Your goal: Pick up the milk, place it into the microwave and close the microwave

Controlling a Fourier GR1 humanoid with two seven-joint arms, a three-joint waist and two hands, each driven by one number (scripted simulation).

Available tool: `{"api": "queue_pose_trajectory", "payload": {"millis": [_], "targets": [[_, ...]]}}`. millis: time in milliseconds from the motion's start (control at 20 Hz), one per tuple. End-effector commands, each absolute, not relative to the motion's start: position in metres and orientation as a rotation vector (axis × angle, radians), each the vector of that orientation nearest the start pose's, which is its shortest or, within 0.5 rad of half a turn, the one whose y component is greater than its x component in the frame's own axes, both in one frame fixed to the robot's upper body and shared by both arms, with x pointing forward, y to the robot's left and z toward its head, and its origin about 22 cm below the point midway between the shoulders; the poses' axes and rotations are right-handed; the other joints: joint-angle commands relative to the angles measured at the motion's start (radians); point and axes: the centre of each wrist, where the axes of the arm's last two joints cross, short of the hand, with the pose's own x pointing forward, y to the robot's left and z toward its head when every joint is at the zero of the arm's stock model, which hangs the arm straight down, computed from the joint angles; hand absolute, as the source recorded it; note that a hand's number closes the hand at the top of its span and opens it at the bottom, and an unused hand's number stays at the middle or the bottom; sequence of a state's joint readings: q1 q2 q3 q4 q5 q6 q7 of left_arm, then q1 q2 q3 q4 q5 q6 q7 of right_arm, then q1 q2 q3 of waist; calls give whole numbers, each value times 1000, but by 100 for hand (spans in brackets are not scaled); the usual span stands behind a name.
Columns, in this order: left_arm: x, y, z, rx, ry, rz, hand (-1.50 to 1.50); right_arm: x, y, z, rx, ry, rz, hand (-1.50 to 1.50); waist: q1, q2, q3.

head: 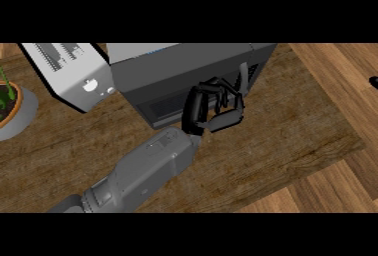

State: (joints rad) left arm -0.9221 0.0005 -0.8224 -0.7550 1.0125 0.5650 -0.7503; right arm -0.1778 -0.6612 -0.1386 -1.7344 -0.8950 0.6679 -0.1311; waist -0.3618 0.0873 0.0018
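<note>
One robot hand is at work: the left robot hand (pixel 212 106), reaching from the near left to the dark front of the microwave (pixel 184 67) at the far side of the tabletop (pixel 295 135). Its fingers (pixel 193 102) are curled, touching or just off the front. No milk shows between them or anywhere else, so it may be inside the microwave already or hidden; I cannot tell which. The risk is that curled fingers catch on the front edge and shove the whole microwave back instead of shutting it. A dark shape at the right edge (pixel 373 82) may be the right robot hand; its state is unreadable.
</note>
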Motion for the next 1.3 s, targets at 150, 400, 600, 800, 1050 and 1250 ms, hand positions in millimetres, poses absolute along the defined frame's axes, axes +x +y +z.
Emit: {"api": "queue_pose_trajectory", "payload": {"millis": [150,400,600,800,1050,1250], "targets": [[364,10,43,-285,-1906,-20,150,268,-352,176,791,-2030,536,-150,0,15,-4],[363,8,43,-307,-1943,-56,150,268,-354,181,814,-2021,570,-150,-15,15,-3],[366,12,34,-206,-1915,-139,150,269,-352,180,865,-2027,559,-150,-11,10,2],[365,21,19,-107,-1854,-133,150,267,-350,182,913,-1999,603,-150,5,3,2],[365,24,14,-51,-1801,-98,150,266,-355,186,923,-2018,581,-150,30,-4,0],[362,35,-2,17,-1753,-59,150,262,-360,191,885,-2021,601,-150,65,-3,-2]]}}
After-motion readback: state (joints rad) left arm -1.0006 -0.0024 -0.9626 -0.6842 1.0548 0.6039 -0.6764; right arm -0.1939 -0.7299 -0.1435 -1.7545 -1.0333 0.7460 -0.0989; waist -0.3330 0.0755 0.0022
